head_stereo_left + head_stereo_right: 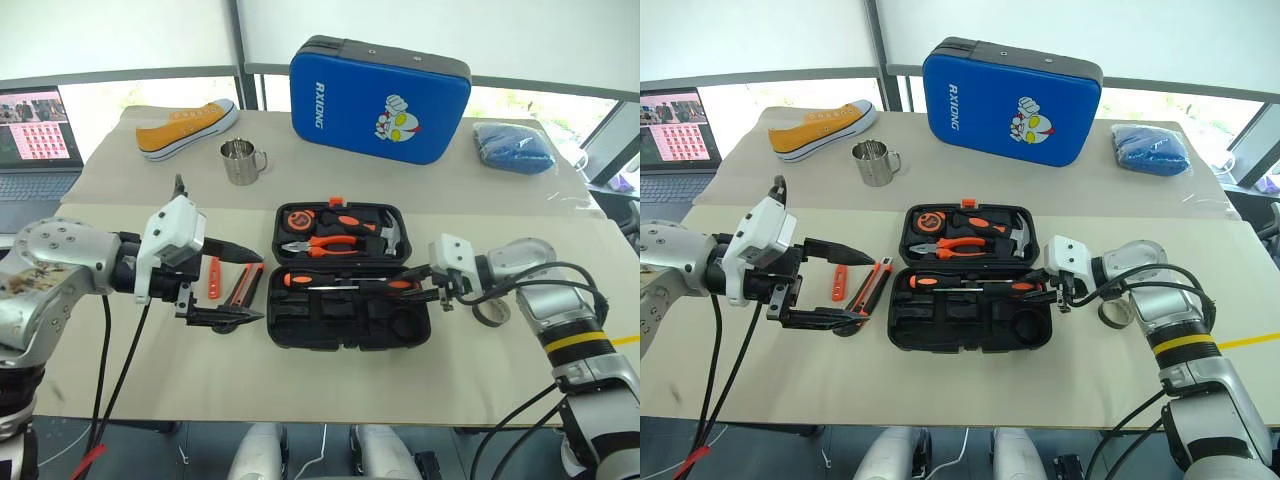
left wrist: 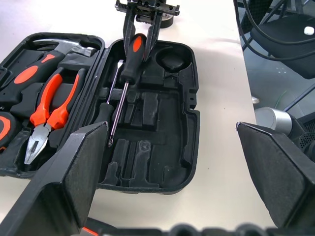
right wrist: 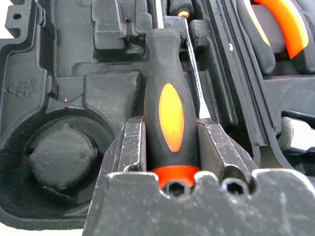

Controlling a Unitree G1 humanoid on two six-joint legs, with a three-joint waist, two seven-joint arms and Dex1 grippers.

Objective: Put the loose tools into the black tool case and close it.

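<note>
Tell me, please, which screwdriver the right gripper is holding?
The right gripper grips the screwdriver with its handle by the round slot; the other screwdriver lies beside it, handle pointing opposite.

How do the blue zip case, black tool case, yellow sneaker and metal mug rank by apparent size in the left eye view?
1. Blue zip case, though it sits farther back.
2. Black tool case, lying open, close behind.
3. Yellow sneaker.
4. Metal mug, clearly smallest.

Black tool case [image 1: 350,325], orange-and-black screwdriver [image 3: 167,118], orange-handled pliers [image 1: 325,245]; behind, a blue zip case [image 1: 380,98] with a cartoon figure, yellow sneaker [image 1: 185,128].
</note>
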